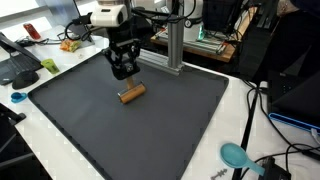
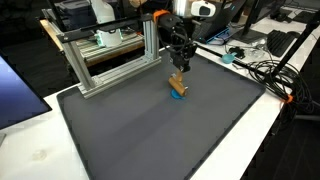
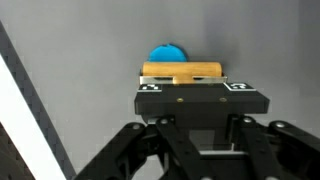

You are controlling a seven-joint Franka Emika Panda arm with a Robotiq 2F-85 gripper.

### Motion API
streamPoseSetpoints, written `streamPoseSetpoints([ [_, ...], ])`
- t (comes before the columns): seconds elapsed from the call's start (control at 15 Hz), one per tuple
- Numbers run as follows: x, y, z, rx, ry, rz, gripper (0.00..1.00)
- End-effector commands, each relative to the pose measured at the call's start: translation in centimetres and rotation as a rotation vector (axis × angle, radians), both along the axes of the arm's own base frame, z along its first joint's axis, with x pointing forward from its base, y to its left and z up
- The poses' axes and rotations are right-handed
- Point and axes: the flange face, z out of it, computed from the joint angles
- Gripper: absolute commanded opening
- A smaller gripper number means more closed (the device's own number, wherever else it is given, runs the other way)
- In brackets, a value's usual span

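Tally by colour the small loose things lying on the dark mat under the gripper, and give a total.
Tan wooden cylinder: 1
Blue round piece: 1
Total: 2

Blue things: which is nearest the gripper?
The blue disc on the dark mat, right by the wooden block below the gripper. The teal spoon and small blue piece lie off the mat.

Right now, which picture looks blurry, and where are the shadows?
Wrist view: the gripper looms dark and slightly soft, the wooden block and blue disc clearer. Both exterior views: even light, a faint shadow beside the block on the grey mat.
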Motion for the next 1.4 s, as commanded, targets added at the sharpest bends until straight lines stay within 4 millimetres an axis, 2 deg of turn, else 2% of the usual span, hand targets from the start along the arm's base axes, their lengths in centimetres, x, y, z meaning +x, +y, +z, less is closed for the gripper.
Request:
streamPoseSetpoints([
  [0.0,0.8,-1.1,-0.3,-0.027,-0.007,-0.013,0.22],
  [0.6,2.3,-2.0,-2.6,-0.011,0.058,-0.016,0.22],
  [1.0,3.4,-2.6,-3.2,-0.022,0.096,-0.021,0.22],
  [1.33,3.5,-3.1,-3.7,-0.026,0.106,-0.028,0.22],
])
